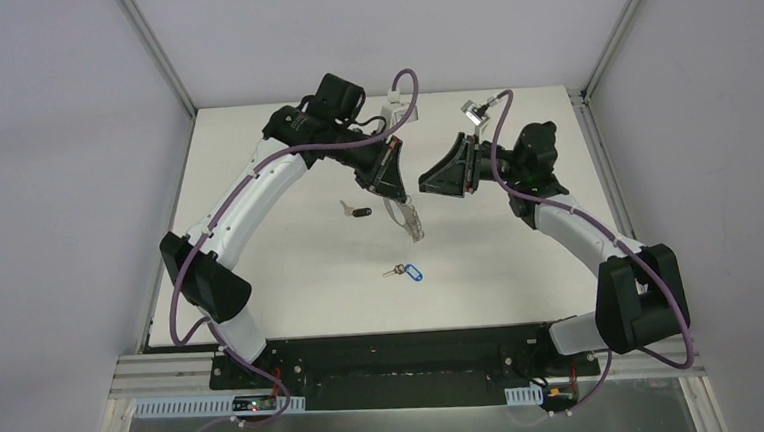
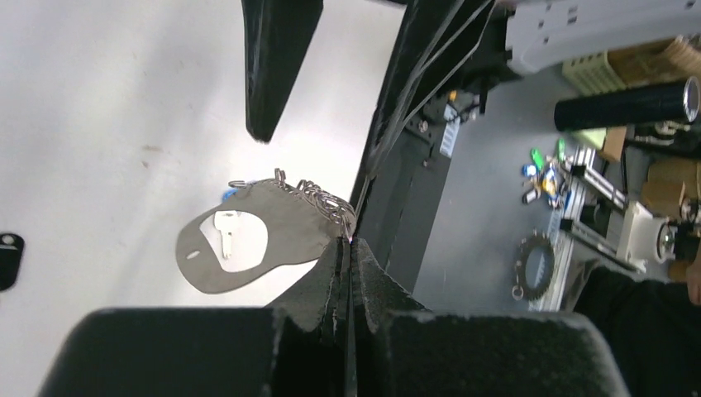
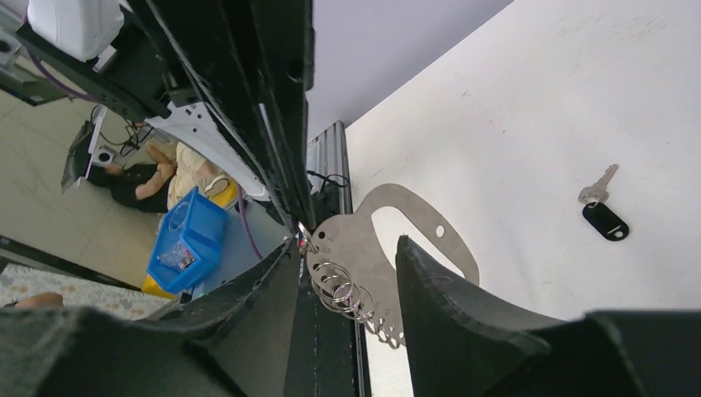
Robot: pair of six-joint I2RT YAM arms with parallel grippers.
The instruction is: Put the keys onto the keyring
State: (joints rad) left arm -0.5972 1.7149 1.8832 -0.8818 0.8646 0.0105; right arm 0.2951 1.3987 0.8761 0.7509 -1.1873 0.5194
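My left gripper (image 1: 393, 193) is shut on the rim of the keyring (image 1: 410, 222), a flat silvery oval plate that hangs below it above the table. In the left wrist view the fingers (image 2: 335, 273) are pressed together at the plate's (image 2: 281, 217) edge, next to its row of small wire rings. My right gripper (image 1: 424, 184) stands open just right of the plate; in its wrist view the keyring (image 3: 364, 240) and its rings (image 3: 345, 289) show between the spread fingers (image 3: 430, 281). The black-headed key (image 1: 357, 212) and the blue-tagged key (image 1: 407, 272) lie on the table.
The white table (image 1: 292, 282) has metal rails along its left and right sides. A black base bar (image 1: 397, 360) runs along the near edge between the two arm bases. Purple cables loop beside both arms.
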